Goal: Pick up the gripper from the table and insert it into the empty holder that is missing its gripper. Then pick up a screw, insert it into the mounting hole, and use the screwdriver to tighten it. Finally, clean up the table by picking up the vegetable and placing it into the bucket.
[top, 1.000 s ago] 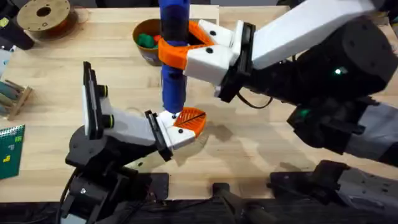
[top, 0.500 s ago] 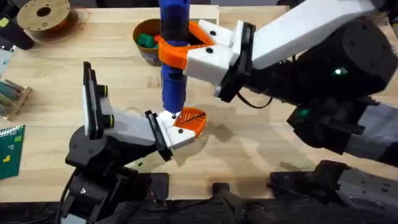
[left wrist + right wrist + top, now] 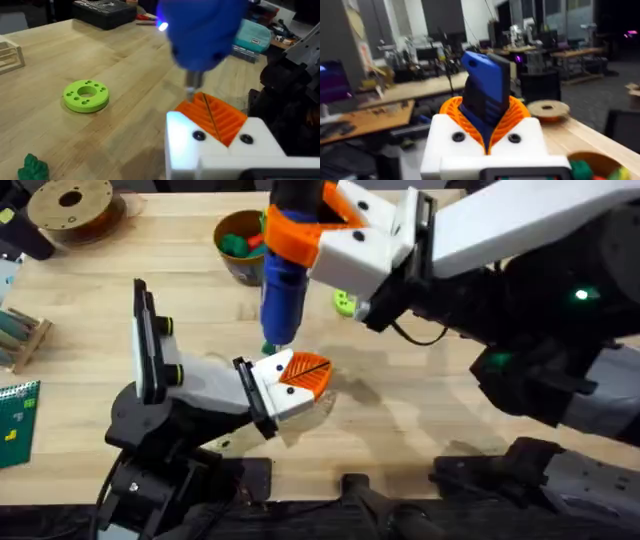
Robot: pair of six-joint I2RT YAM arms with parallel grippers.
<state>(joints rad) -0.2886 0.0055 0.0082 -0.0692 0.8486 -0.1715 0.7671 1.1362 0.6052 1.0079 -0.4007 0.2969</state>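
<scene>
My right gripper [image 3: 296,236] is shut on the blue screwdriver [image 3: 283,285], which hangs upright with its bit [image 3: 192,86] a little above my left gripper [image 3: 308,370]. The left gripper's orange ribbed gripper pieces [image 3: 212,116] sit pressed together in the white holder [image 3: 220,150], which shows two screw heads. The small dark green vegetable [image 3: 268,348] lies on the table just beyond the left gripper, also at the near corner of the left wrist view [image 3: 33,167]. The olive bucket [image 3: 226,258] stands at the back with toy pieces inside. In the right wrist view the screwdriver [image 3: 485,92] stands between the orange pads.
A bright green disc [image 3: 345,302] lies right of the screwdriver. A brown filament spool [image 3: 70,205] sits at the back left. A wooden rack [image 3: 20,335] and a green spiral notebook [image 3: 15,420] lie along the left edge.
My right arm has lifted the screwdriver up and back to the right, taking the bit off the left gripper's holder. The green disc and the vegetable now show. The left arm has not moved.
</scene>
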